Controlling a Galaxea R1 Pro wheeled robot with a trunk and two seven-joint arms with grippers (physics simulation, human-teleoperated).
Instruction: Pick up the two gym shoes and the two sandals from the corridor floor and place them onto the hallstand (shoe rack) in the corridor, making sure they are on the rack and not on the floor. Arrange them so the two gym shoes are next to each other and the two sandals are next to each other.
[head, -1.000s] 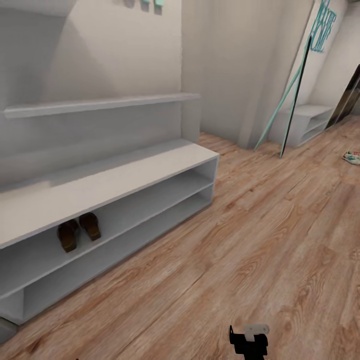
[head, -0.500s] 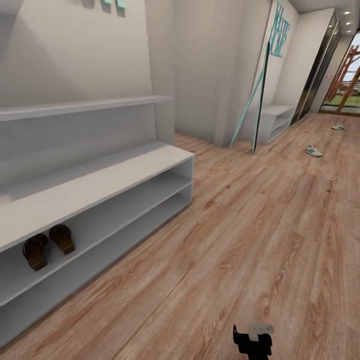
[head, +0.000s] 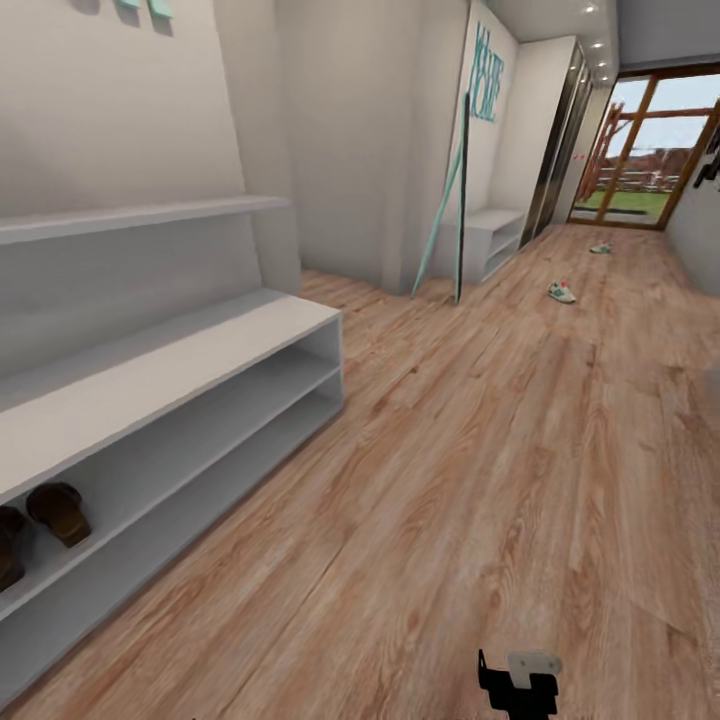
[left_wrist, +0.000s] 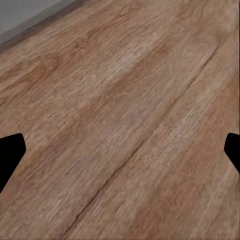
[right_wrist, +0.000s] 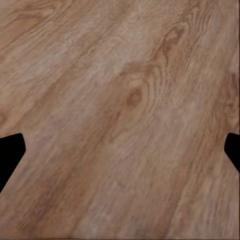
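both grippers, left (left_wrist: 120, 150) and right (right_wrist: 120, 150), hang spread wide and empty over the wood floor (head: 480, 450), sandals (head: 40, 520) sit together on the rack (head: 180, 370), sneakers (head: 561, 292) lie far down the corridor, well apart.

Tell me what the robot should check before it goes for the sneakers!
1. Sandals side by side on the hallstand tier: ok.
2. Near gym shoe on the corridor floor: not ok.
3. Far gym shoe on the floor too: not ok.
4. Left end effector open, holding nothing: ok.
5. Right end effector open, holding nothing: ok.
6. Floor towards the near shoe free: ok.
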